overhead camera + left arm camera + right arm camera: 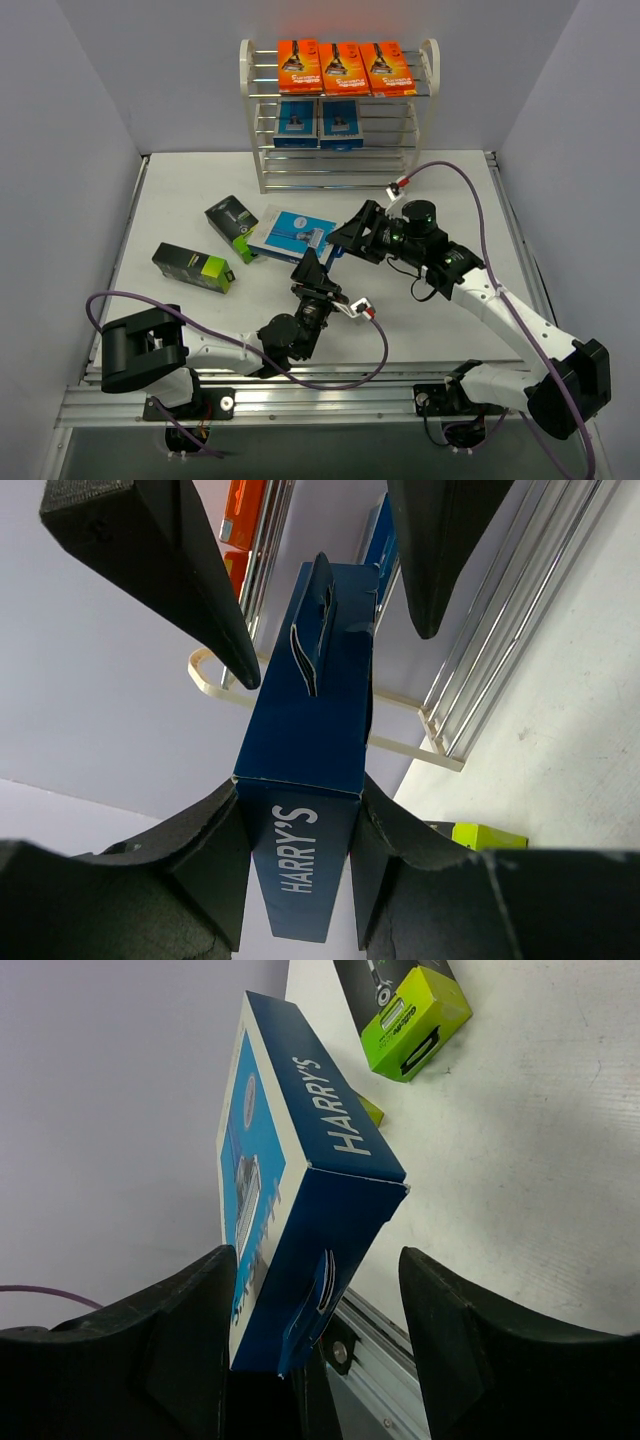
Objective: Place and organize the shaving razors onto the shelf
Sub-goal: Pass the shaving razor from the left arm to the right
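A blue Harry's razor pack is held above the table's middle. My left gripper is shut on its near end, seen in the left wrist view clamping the pack. My right gripper is open, its jaws straddling the pack's other end with a gap on the right side. The white shelf at the back holds three orange cards on the top tier and two blue packs on the tier below. Two black-and-lime boxes lie on the table at left.
The right gripper's fingers show above the pack in the left wrist view. Two lime boxes show in the right wrist view. White walls enclose the table on the left, right and back. A rail runs along the near edge.
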Available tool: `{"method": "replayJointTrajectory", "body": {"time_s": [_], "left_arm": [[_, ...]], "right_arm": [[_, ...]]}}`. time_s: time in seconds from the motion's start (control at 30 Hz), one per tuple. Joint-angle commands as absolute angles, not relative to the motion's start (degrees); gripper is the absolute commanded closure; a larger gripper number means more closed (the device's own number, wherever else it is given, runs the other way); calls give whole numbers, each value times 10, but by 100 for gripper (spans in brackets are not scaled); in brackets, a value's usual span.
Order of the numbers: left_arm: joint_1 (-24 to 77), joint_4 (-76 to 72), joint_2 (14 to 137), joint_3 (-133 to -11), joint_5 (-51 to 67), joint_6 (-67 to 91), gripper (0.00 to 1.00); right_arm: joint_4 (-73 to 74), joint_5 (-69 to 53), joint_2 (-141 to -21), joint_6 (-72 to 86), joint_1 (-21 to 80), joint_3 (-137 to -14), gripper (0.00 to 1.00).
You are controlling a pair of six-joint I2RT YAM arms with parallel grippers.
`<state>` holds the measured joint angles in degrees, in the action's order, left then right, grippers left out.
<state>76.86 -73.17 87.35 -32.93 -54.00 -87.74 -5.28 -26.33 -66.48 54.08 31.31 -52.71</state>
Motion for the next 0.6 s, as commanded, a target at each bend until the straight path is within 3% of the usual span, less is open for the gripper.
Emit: {"method": "replayJointTrajectory", "body": {"time_s": [0.0, 0.57], "left_arm": [[773, -898, 858, -354, -543, -885, 98], [781, -899, 866, -354, -545, -882, 98]], "right_arm": [[-104, -281, -666, 553, 319, -519, 40], [-198, -301, -668, 609, 325, -481, 68]]}}
